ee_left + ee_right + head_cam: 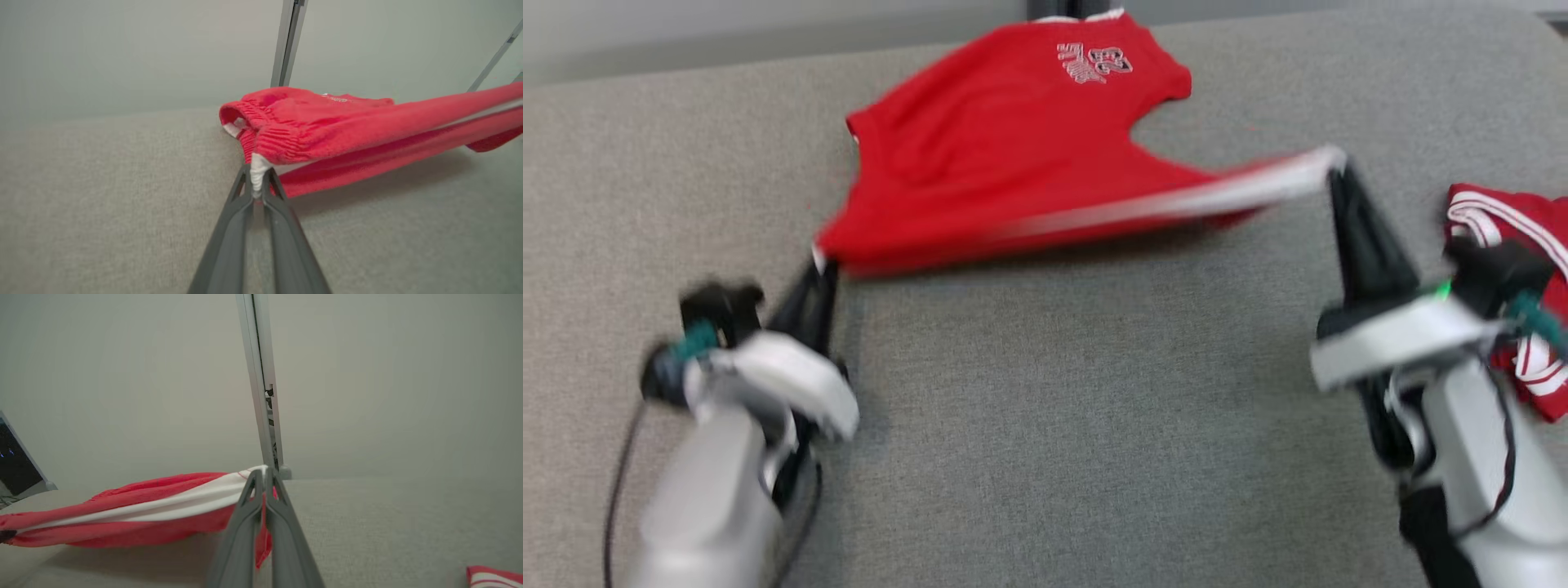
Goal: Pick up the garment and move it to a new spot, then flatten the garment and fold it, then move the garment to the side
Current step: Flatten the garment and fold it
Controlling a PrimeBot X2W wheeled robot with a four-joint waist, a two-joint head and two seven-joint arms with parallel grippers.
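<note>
Two claws are closed on the red shorts (1013, 147), the left claw (821, 268) at the elastic waistband (278, 145) and the right claw (1337, 171) at the white-striped hem (235, 484), holding that side taut just above the grey surface (1045, 425), while the far part with its embroidered logo (1094, 64) lies on it.

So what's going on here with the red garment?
The robot has the red shorts stretched between both arms. The left claw is shut on a waistband corner, and the right claw is shut on the white-striped end. The near edge is pulled taut just above the grey table, while the far part seems to rest on it. A second red striped garment lies at the right.
</note>
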